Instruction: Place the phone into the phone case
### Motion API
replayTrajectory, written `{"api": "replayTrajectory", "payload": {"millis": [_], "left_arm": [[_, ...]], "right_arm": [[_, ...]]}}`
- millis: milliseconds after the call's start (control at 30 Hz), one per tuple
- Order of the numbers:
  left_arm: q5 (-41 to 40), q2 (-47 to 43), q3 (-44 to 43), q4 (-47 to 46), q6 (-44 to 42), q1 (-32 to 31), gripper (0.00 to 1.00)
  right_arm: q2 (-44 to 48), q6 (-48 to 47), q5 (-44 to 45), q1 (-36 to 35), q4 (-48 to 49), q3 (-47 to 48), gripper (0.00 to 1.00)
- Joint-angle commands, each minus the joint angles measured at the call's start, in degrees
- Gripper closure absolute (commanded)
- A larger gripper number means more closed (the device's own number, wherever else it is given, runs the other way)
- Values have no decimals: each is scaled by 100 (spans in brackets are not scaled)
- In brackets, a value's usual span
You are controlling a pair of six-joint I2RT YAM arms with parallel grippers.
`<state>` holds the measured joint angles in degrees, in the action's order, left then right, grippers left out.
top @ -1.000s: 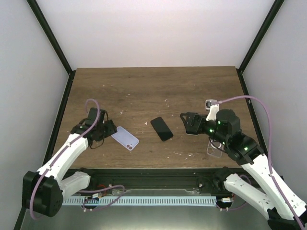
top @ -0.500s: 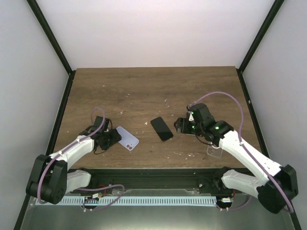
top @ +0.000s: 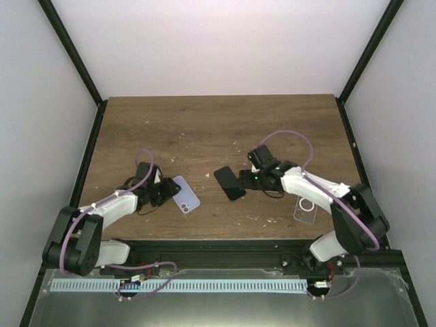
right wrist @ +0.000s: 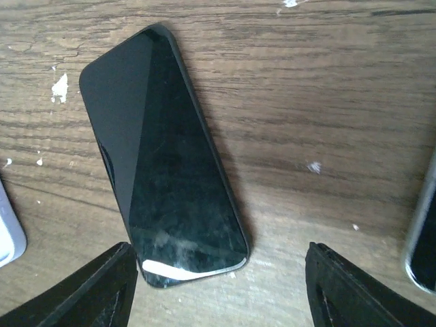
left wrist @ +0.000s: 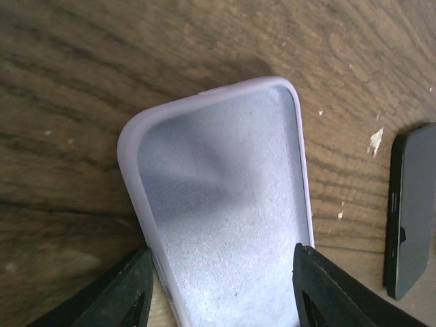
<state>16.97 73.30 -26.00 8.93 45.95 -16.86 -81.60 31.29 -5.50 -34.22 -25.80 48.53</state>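
At table centre: phone (top: 229, 182) flat, glossy face up; lilac case (top: 185, 194) to its left, hollow side up, the two apart. Nothing inserted yet.

Change over the last second: right arm swung in from the right and dropped low; right gripper (top: 245, 179) now sits at the phone's right end. Jaws have narrowed from full spread but stand wide, with the phone's end between them and bare wood beside it. Holding nothing. Left gripper (top: 165, 193) also came down and forward; the case has turned to lie more near-far. Its fingers (left wrist: 129, 296) flank the case, right at both long edges. True pinch or bare contact: cannot tell.

Judgement: both arms staged for pick-up; seating step not begun.

Surface: brown wood-grain table (top: 204, 129), pale flecks and chips scattered. Clear case (top: 306, 211) lies near-right, untouched.

Room: plain white walls (top: 225, 48), black corner posts (top: 68, 51).
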Motion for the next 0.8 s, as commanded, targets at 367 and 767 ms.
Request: {"api": "replayTrajectory", "payload": {"millis": [367,767], "left_arm": [[473,863,-130,-192,-360,-88,62],[1351,1309,-135,-851,-260,-369,61]], "right_arm": [[-1805,-194,604,-573,87,1387,25],[-2153,-702,636,-705,215,1441,12]]}}
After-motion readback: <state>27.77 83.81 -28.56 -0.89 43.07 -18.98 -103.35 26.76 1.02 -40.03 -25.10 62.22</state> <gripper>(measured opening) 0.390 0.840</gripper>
